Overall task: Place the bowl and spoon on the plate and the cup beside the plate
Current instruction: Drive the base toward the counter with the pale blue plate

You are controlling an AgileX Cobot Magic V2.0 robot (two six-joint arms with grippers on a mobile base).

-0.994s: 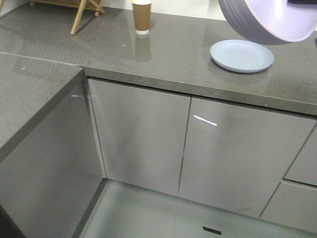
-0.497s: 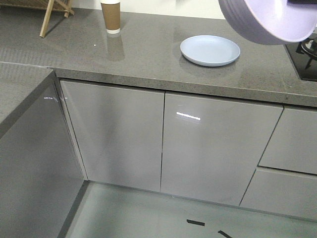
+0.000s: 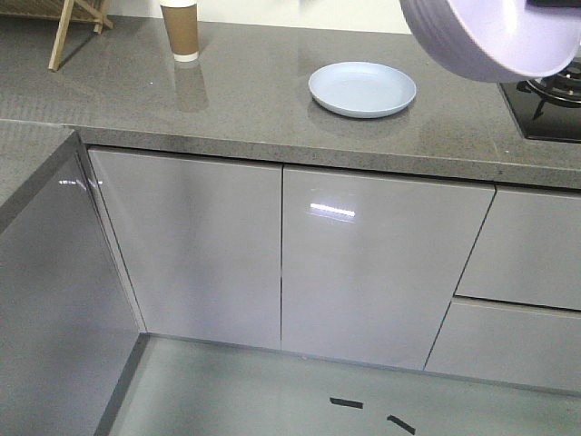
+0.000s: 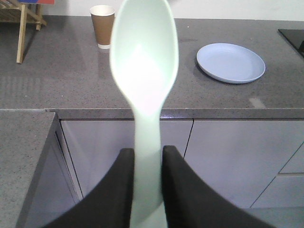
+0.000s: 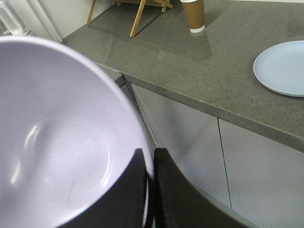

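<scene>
The right tool (image 5: 148,175) clamps the rim of the bowl (image 5: 57,142); the left tool (image 4: 145,156) pinches the spoon (image 4: 145,61), scoop upward. Both are held short of the counter (image 3: 254,100). The plate (image 3: 362,89) lies ahead, the cup (image 3: 181,29) well to its left, and the right arm looks nearer.

left claw (image 4: 147,153) clamped, right claw (image 5: 148,156) seemingly pinched tight

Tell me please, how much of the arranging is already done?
Nothing is placed yet: the plate lies empty on the counter, the cup stands apart from it. The left gripper holds the spoon, the right gripper the bowl. Bowl, spoon and cup placing all remain.
</scene>
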